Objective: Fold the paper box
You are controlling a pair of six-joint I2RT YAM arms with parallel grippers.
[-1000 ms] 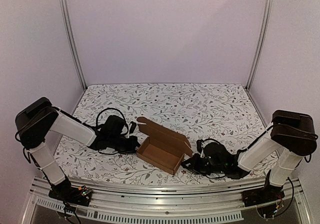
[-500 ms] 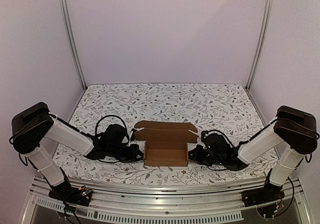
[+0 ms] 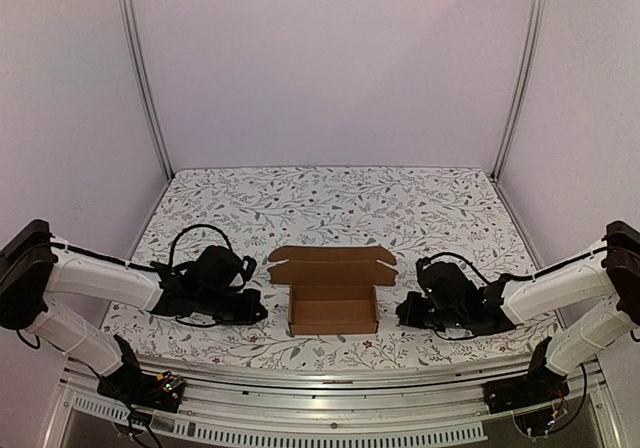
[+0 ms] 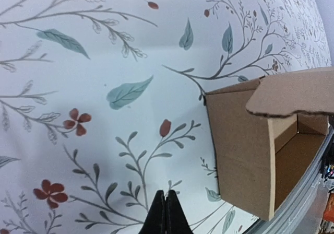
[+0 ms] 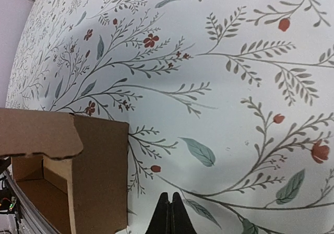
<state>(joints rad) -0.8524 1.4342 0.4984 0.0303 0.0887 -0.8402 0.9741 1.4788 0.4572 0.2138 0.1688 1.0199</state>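
Paper box: You see the paper box [image 3: 333, 303] in the lower centre of the top view. It sits on the floral table [image 3: 330, 198] as an open tray, with its lid flap raised along the far side.
Left gripper: Your left gripper [image 3: 258, 314] lies low on the table to the left of the box, apart from it. Its fingers are pressed together and hold nothing.
Right gripper: Your right gripper [image 3: 403, 314] mirrors it to the right of the box, also apart from it. Its fingers are fully closed on nothing.
Top view only: Here alone you get both arms and the whole box at once, with the box squarely between the two grippers.
Left wrist view only: The closed fingertips [image 4: 159, 215] meet at the bottom centre. The box's end wall fills the right of the frame, a rounded flap overhangs it at the upper right, and the inner walls show.
Right wrist view only: The closed fingertips [image 5: 164, 213] sit at the bottom centre. The box is at the lower left, with a flap jutting over its open interior.
Edges: The box's front wall stands near the metal rail [image 3: 330, 380] along the bottom of the top view. The wrist views catch that rail just beyond the box.
Open room: A strip of cloth shows between each gripper and the box. A wide stretch of cloth runs from the lid to the back wall.
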